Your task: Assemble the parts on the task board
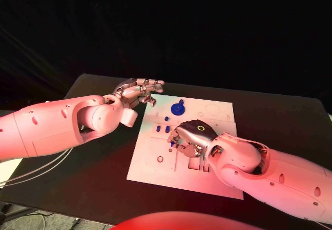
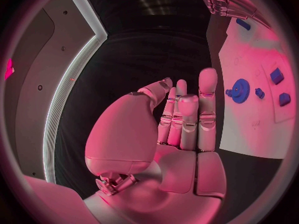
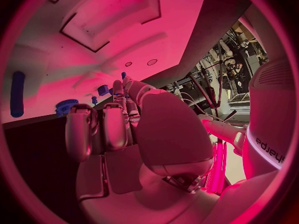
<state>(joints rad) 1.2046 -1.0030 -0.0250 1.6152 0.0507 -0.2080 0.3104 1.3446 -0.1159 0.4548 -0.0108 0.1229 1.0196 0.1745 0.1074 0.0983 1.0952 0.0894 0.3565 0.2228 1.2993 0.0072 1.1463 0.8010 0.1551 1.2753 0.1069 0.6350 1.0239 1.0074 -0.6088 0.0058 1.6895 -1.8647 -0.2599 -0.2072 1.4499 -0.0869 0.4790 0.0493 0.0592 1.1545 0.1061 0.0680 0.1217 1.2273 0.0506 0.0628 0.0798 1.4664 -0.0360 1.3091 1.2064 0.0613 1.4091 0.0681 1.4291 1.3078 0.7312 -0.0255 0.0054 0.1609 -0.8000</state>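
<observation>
The white task board (image 1: 207,177) lies in the middle of the black table. A blue gear (image 1: 178,108) stands near its far edge, with small blue parts (image 1: 162,128) just in front of it. My right hand (image 1: 190,136) hovers over the board's middle, fingers bent down, and pinches a small blue part (image 1: 172,143) at its fingertips; the part's tip (image 3: 123,75) shows above the fingers. My left hand (image 1: 142,90) hangs at the board's far left corner with its fingers (image 2: 187,119) curled in on nothing. The gear (image 2: 239,90) and small parts (image 2: 276,75) lie beside it.
Recesses and holes (image 1: 160,158) mark the board's near half, and slots (image 1: 197,165) lie under my right wrist. A long blue peg (image 3: 17,93) lies on the board. Black table (image 1: 97,167) surrounds the board on every side.
</observation>
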